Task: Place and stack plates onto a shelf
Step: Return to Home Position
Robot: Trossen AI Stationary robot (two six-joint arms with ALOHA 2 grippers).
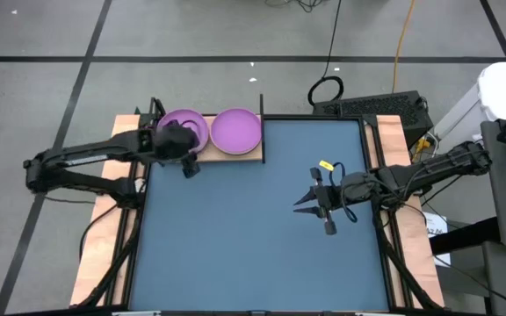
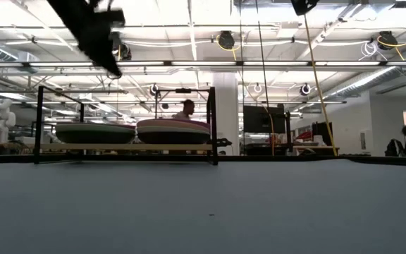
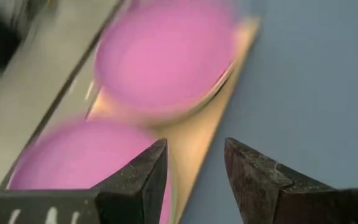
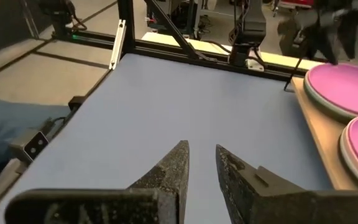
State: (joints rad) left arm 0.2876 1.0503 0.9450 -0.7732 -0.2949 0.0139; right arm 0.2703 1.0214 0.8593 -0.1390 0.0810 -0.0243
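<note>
Two stacks of plates stand side by side on the shelf [image 1: 251, 156] at the table's far left, each topped by a purple plate: the left stack [image 1: 191, 123] and the right stack [image 1: 236, 130]. In the low view both stacks [image 2: 94, 132] [image 2: 173, 130] rest on the wooden board [image 2: 125, 147] between black posts. My left gripper [image 3: 194, 152] hovers open above the near edge of the left stack [image 3: 73, 162], slanting down, with nothing between its fingers. My right gripper [image 1: 304, 197] hangs over the mat's right half, slightly open and empty.
The big blue-grey mat [image 1: 235, 246] covers the table in front of the shelf. Black frame rails [image 4: 166, 46] run along the table's edges. A person sits in the room beyond the table [image 2: 186, 109], and cables lie on the floor behind it [image 1: 326, 88].
</note>
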